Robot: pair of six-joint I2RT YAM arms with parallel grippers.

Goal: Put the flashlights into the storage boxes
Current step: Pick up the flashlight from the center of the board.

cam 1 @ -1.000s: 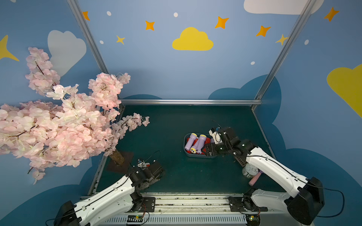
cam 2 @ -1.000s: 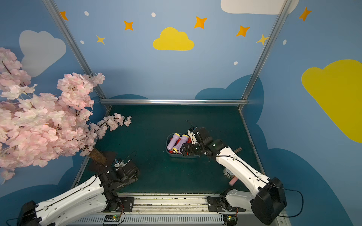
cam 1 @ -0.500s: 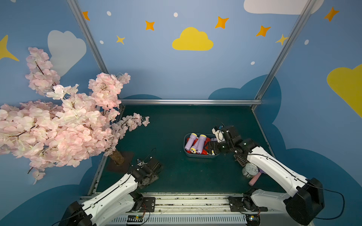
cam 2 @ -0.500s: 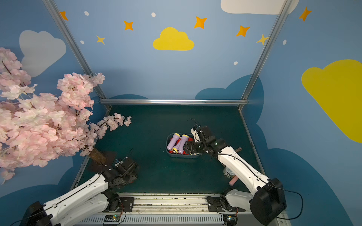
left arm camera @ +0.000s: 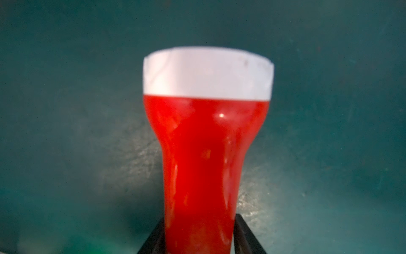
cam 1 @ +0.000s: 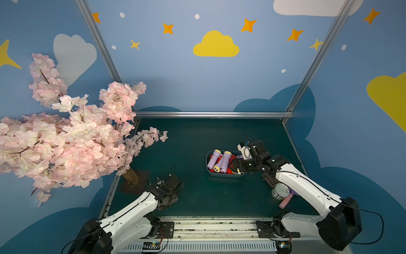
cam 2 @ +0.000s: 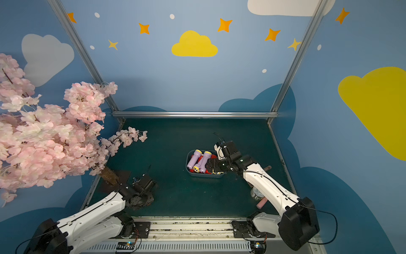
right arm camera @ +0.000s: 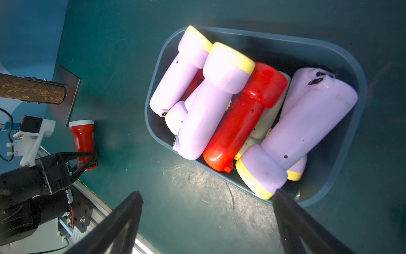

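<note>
Left claw pinches the red flashlight by its tail, axis in line; bin lies well off rightward (right claw hangs open by it).

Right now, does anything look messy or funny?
Yes. The flashlights in the bin are piled crisscross, and one lilac one pokes its head over the rim. A red flashlight is outside, in the left tool.

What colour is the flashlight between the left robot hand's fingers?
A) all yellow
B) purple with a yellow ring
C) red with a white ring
C: in the left wrist view, the red flashlight with its white head ring sits between the fingers of the left gripper.
</note>
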